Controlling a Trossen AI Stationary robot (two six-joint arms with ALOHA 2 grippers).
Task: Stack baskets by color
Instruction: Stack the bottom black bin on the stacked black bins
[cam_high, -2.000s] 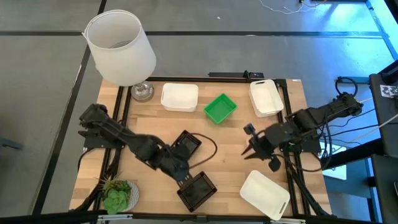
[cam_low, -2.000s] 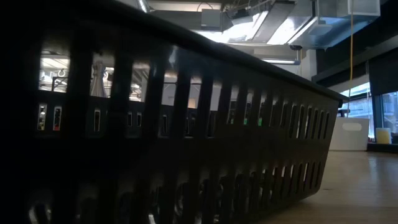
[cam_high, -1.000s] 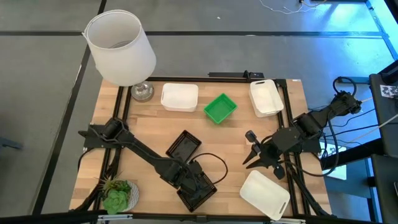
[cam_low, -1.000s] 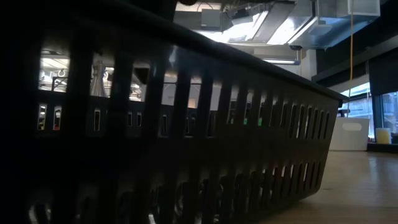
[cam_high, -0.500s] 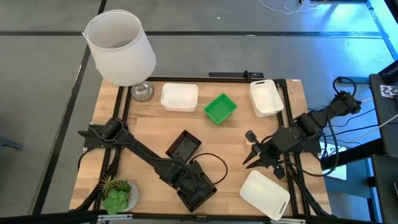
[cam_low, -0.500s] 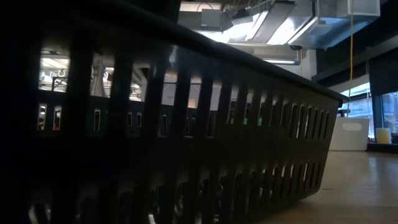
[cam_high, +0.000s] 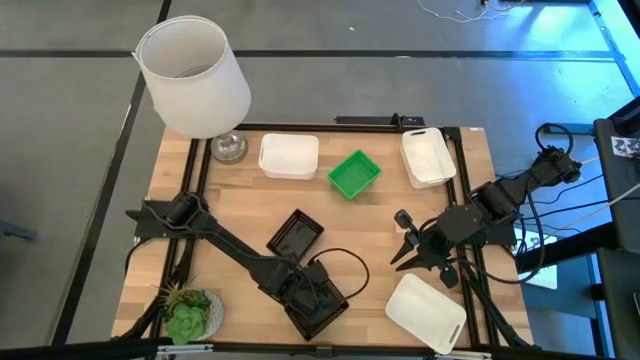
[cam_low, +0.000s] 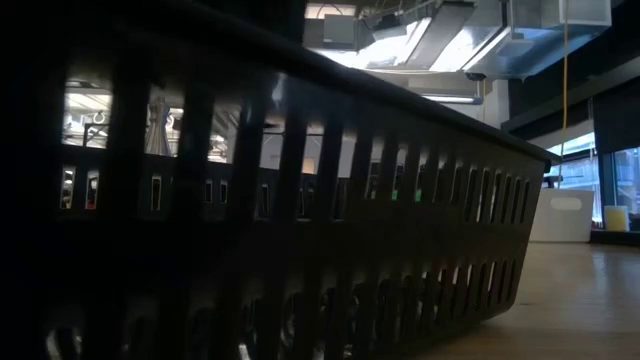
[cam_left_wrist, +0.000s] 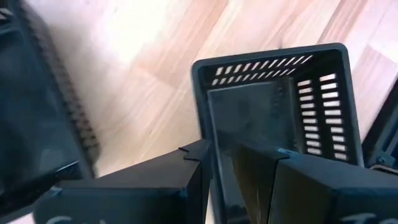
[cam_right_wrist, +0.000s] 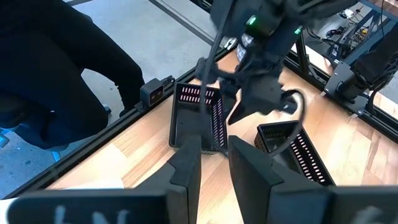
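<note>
High view shows the sorting only partly done, as I judge it: a black basket (cam_high: 296, 236) lies mid-table, another black basket (cam_high: 318, 305) sits at the near edge, the green basket (cam_high: 354, 173) sits alone near the far edge, and three white baskets (cam_high: 289, 156) (cam_high: 427, 157) (cam_high: 426, 311) lie well apart on the table (cam_high: 240, 205). The left gripper (cam_high: 308, 290) sits at the near black basket with one finger on each side of its wall, not yet closed on it in the left wrist view. The right gripper (cam_high: 398, 256) hovers by the near white basket with its fingers a narrow gap apart, holding nothing.
</note>
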